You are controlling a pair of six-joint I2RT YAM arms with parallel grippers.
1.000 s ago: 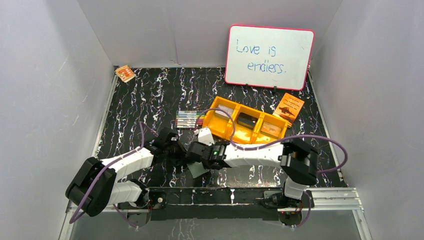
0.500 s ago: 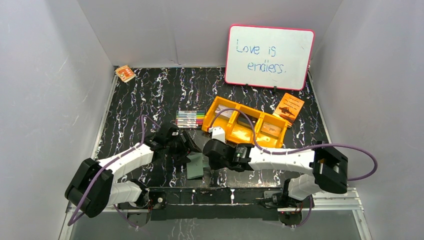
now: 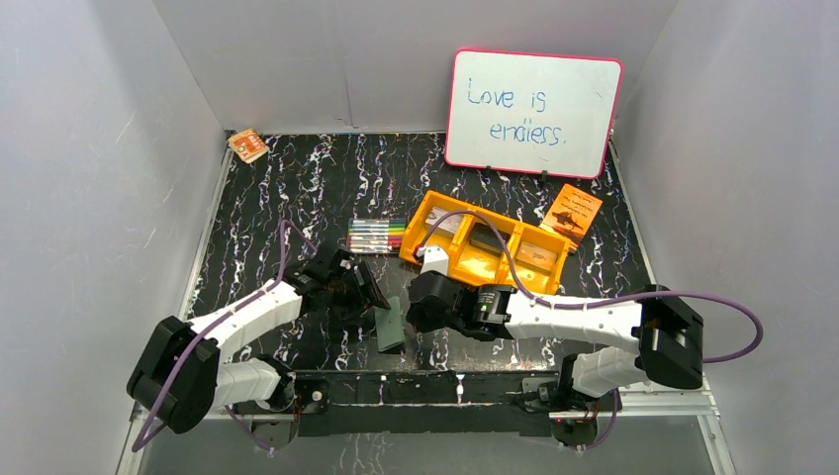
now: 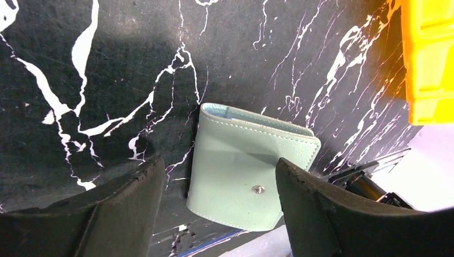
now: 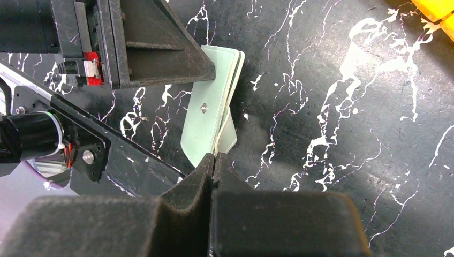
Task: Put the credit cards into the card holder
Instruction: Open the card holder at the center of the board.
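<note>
A robotics lab test cell: plain grey panels point(image 3: 99, 148) box in a black marble-patterned tabletop point(image 3: 297, 178), with two robot arms point(image 3: 247, 317) bolted to an aluminium rail point(image 3: 653, 394) at its near edge.

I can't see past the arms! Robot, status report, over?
Left gripper open, straddling card holder. Right gripper shut at its edge. Holder folded, nothing on top of it.

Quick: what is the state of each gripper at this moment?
Left gripper: open, holding nothing.
Right gripper: shut, holding nothing.
</note>
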